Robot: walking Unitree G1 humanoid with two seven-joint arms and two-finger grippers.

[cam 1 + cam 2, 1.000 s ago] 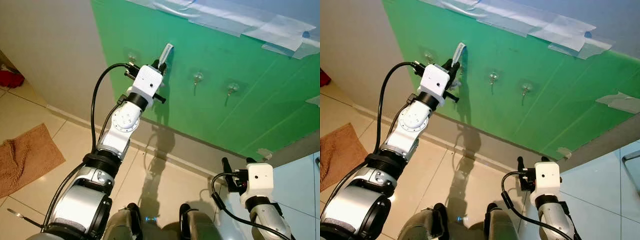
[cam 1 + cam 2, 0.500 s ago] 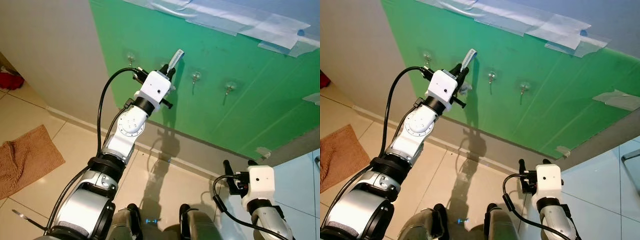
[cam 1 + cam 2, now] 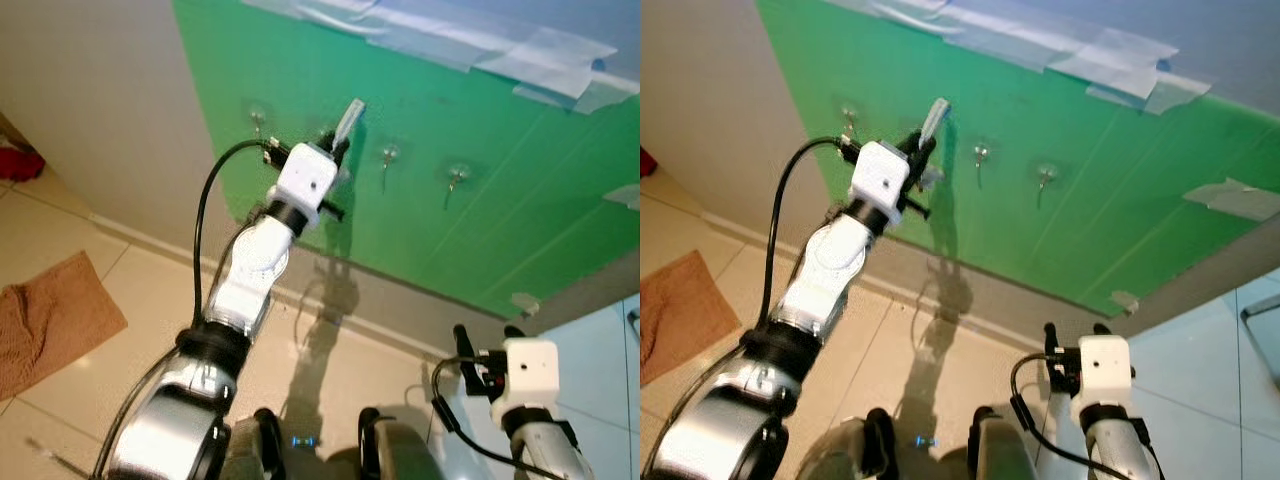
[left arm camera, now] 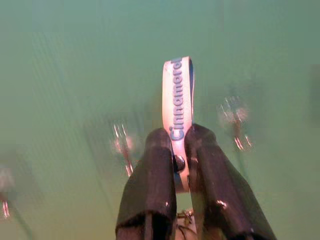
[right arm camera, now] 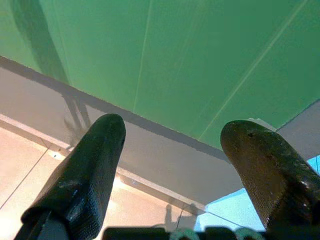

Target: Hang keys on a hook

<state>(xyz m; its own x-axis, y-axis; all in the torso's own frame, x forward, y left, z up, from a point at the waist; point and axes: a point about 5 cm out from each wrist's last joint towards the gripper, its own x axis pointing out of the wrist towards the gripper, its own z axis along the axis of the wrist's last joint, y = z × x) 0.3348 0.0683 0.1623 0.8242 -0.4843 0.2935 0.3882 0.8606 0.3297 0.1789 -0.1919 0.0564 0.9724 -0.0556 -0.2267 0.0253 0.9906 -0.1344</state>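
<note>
My left gripper (image 3: 338, 150) is raised against the green wall sheet (image 3: 500, 230). It is shut on a white key strap (image 4: 178, 100) with blue lettering, which sticks up past the fingertips. The metal key ring (image 4: 183, 218) hangs below the fingers. Several clear suction hooks sit in a row on the sheet: one (image 3: 258, 119) to the left of the gripper and two (image 3: 388, 156) (image 3: 457, 179) to its right. The strap's tip (image 3: 351, 112) stands just above hook height. My right gripper (image 5: 172, 135) hangs low near the floor, open and holding nothing.
Tape strips (image 3: 540, 55) hold the top of the green sheet. A brown mat (image 3: 50, 320) lies on the tiled floor at the left, and something red (image 3: 15, 160) sits by the grey wall. Blue-white floor tiles lie at the right.
My left gripper has carried the strap to the right along the wall, then nearly stopped. The right arm has stayed low.
</note>
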